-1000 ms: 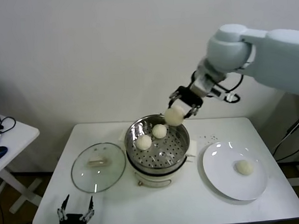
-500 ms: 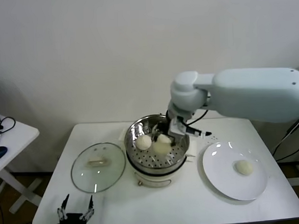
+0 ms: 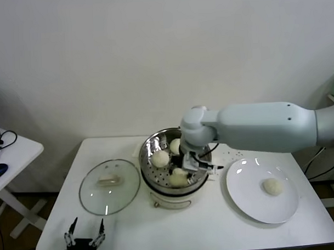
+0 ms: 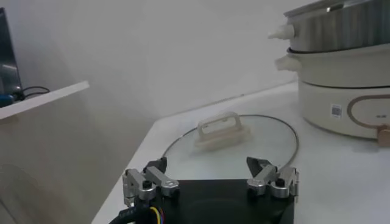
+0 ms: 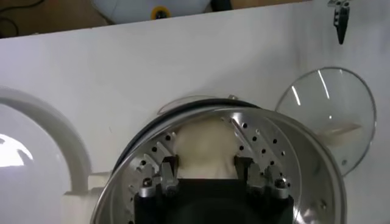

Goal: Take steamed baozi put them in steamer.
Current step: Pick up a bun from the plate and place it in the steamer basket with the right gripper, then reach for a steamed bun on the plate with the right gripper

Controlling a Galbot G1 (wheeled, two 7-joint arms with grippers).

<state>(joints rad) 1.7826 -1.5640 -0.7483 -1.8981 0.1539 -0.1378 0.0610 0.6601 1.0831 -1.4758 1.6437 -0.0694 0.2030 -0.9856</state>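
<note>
Overhead, you had a white table [image 3: 187,234] set against a plain pale wall, with a second white desk [image 3: 14,149] off beyond the steamer's left side carrying dark cables.

At the table's middle stood the steamer [image 3: 156,144], a round shiny steel basket with a perforated floor, seated on a cream cooker base [image 3: 164,197]. Just left of the steamer lay a flat round glass lid [image 3: 110,186] with a pale handle, resting on the table. To the steamer's right sat a smooth white plate [image 3: 243,195], well clear of the steamer rim, with one domed cream bun [image 3: 273,186] on it.

Inside the steamer you had three more baozi: one [image 3: 160,158] toward the left wall, one [image 3: 175,146] toward the back, partly hidden by the arm, and a third [image 3: 179,179] near the front.

Your right gripper [image 3: 182,169] was reaching down into the steamer, and the wrist view showed its fingers [image 5: 167,170] pressed on either side of that front bun [image 5: 204,149], clasping it low over the perforated floor.

Your left gripper [image 4: 210,173] was parked at the table's near edge, in front of the lid, fingers spread wide with nothing between them.
</note>
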